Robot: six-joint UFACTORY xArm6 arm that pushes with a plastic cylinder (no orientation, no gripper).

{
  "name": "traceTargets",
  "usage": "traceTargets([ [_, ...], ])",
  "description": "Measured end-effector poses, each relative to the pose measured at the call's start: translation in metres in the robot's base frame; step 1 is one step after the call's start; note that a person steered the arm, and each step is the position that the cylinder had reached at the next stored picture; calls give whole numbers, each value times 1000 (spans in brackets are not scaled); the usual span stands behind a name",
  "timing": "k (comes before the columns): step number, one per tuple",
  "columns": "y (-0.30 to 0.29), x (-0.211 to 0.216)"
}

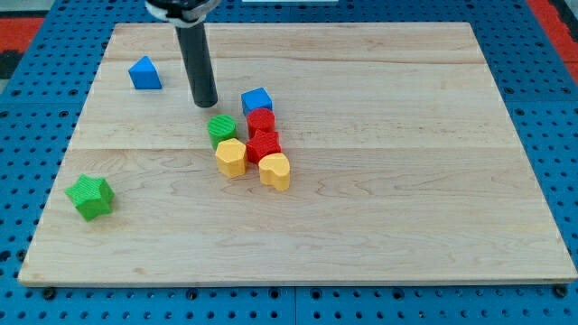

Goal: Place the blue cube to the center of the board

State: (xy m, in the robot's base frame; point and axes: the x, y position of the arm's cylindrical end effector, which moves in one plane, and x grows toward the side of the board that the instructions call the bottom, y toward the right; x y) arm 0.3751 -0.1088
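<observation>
The blue cube point(257, 100) sits on the wooden board point(379, 199) a little above and left of its middle, at the top of a cluster of blocks. My tip point(206, 102) rests on the board to the cube's left, with a gap between them. Directly below the cube a red block point(261, 122) touches it. A green cylinder point(221, 129) lies just below and right of my tip.
Below the red block are a red star point(264, 146), a yellow hexagon point(231, 157) and a yellow heart point(275, 171). A blue triangular block point(144, 73) lies near the view's top left. A green star point(90, 197) lies at the lower left.
</observation>
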Motion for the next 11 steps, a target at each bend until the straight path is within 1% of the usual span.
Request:
traceTargets([
  [1,64,-4],
  [2,83,-20],
  [3,103,-18],
  [4,112,-30],
  [5,117,-32],
  [6,147,-31],
  [7,162,-34],
  [8,172,-3],
  [9,168,23],
  [10,137,29],
  [11,162,1],
])
